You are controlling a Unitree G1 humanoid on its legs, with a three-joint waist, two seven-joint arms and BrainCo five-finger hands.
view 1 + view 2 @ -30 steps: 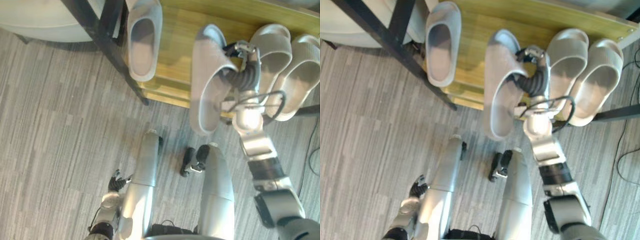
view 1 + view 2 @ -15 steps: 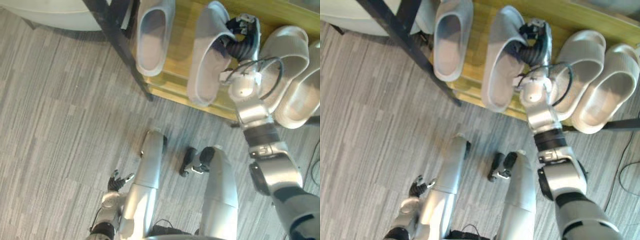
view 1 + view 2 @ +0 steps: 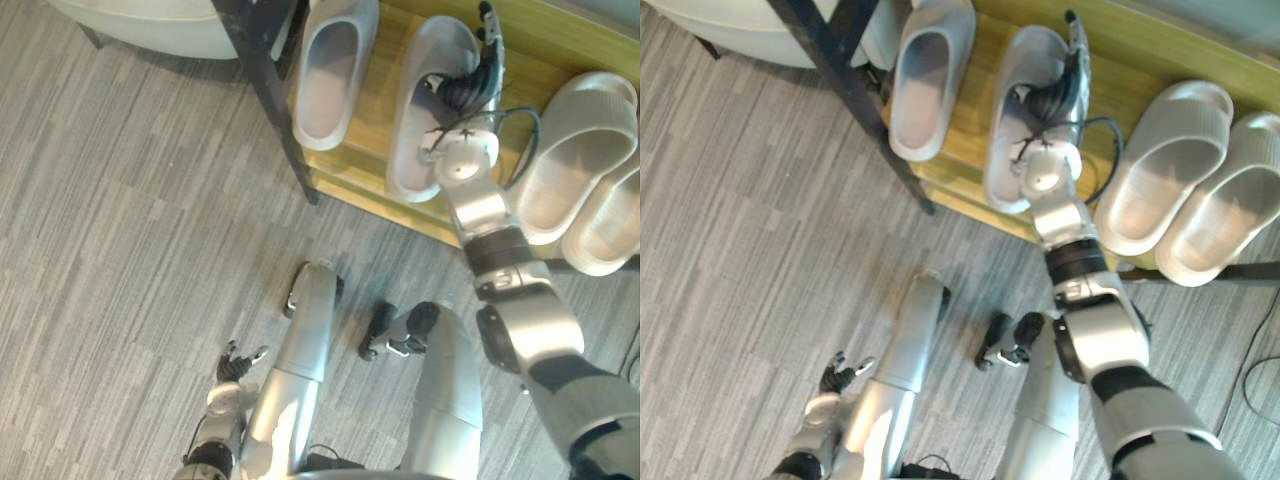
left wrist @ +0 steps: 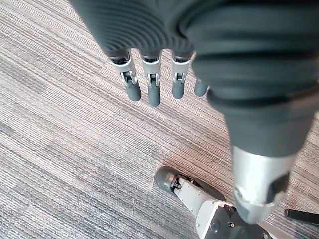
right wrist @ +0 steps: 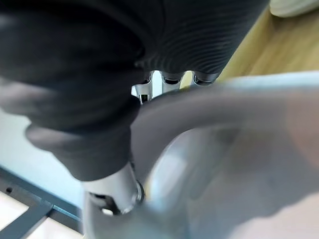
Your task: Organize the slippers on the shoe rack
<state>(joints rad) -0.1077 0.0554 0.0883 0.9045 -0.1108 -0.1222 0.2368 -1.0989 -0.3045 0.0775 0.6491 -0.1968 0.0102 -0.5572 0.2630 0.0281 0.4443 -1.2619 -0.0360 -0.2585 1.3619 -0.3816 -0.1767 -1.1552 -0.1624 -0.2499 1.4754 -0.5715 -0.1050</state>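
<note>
The right arm stretches far out over the shoe rack (image 3: 545,40). The right hand (image 3: 472,82) is at the right edge of a grey slipper (image 3: 420,110) that lies on the wooden shelf. In the wrist view the strap covers the hand, but it has opened and let go. The left hand (image 3: 236,364) hangs low over the carpet (image 3: 120,250), relaxed and empty. A second slipper (image 3: 330,70) lies just to the left, and the pair (image 3: 575,150) on the right is cut off at the frame edge.

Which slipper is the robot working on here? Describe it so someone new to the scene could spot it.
Start at the wooden shoe rack, where four grey slippers lie in a row. It is the second slipper from the robot's left, beside the lone slipper by the black frame leg. It alone has the right hand at its strap.
</note>
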